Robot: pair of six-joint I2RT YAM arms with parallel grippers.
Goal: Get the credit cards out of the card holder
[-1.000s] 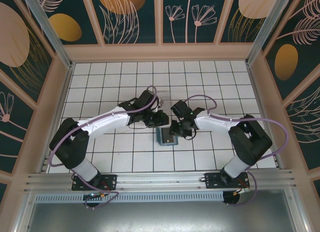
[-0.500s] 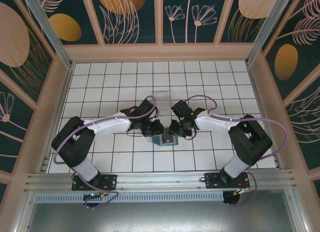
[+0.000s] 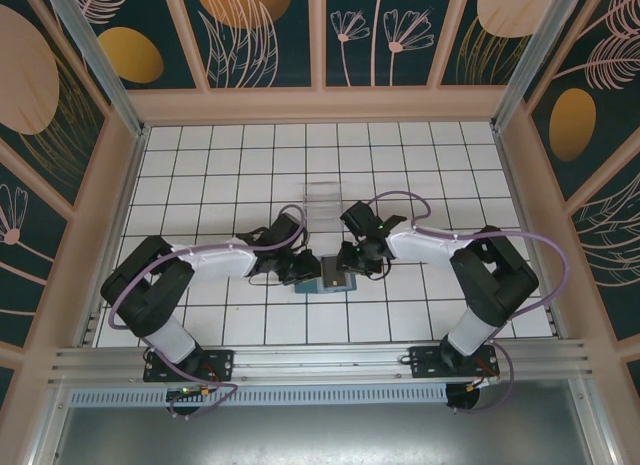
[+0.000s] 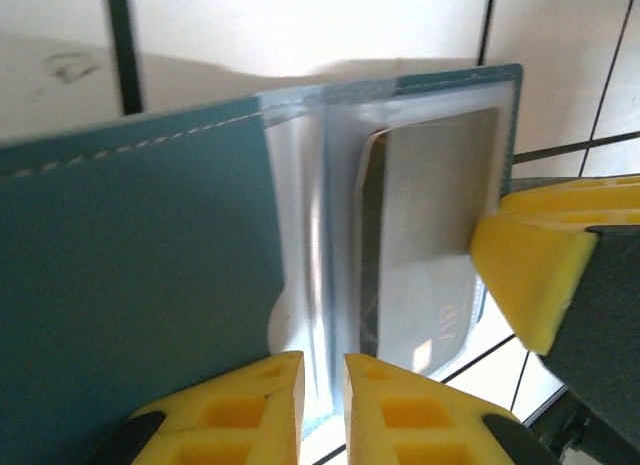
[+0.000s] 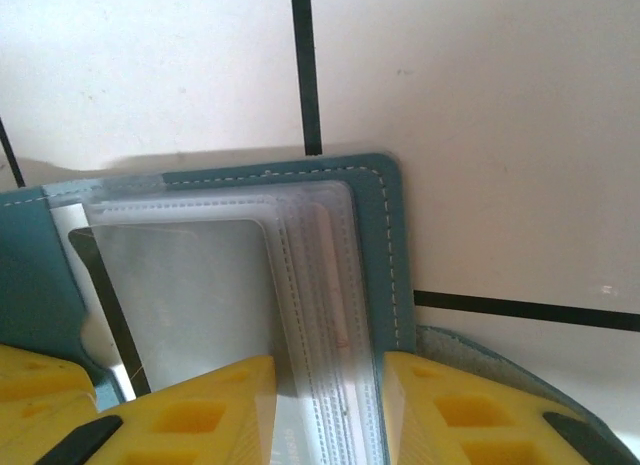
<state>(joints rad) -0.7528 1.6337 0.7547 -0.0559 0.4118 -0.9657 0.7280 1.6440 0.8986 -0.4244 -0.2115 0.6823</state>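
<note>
The left gripper (image 4: pixel 322 390) has its yellow fingertips nearly together, over the clear plastic sleeve (image 4: pixel 310 235) of the card holder (image 4: pixel 130 285). The teal holder lies open on the white tiled table (image 3: pixel 220 175), with its stitched flap spreading to the left of the fingertips in the left wrist view. Just to the right of the fingertips, a greyish card (image 4: pixel 430 225) with a dark edge sits inside the sleeve.

The right gripper (image 5: pixel 330 405) stands with its fingers apart, astride the stack of sleeves and the stitched teal edge of the holder. I cannot tell whether they press on it. In the left wrist view, one of its fingertips (image 4: pixel 520 270) touches the sleeve's far edge beside the card.

From above, both grippers meet over the holder in the near middle of the table. A clear plastic box (image 3: pixel 322 200) sits just beyond them.
</note>
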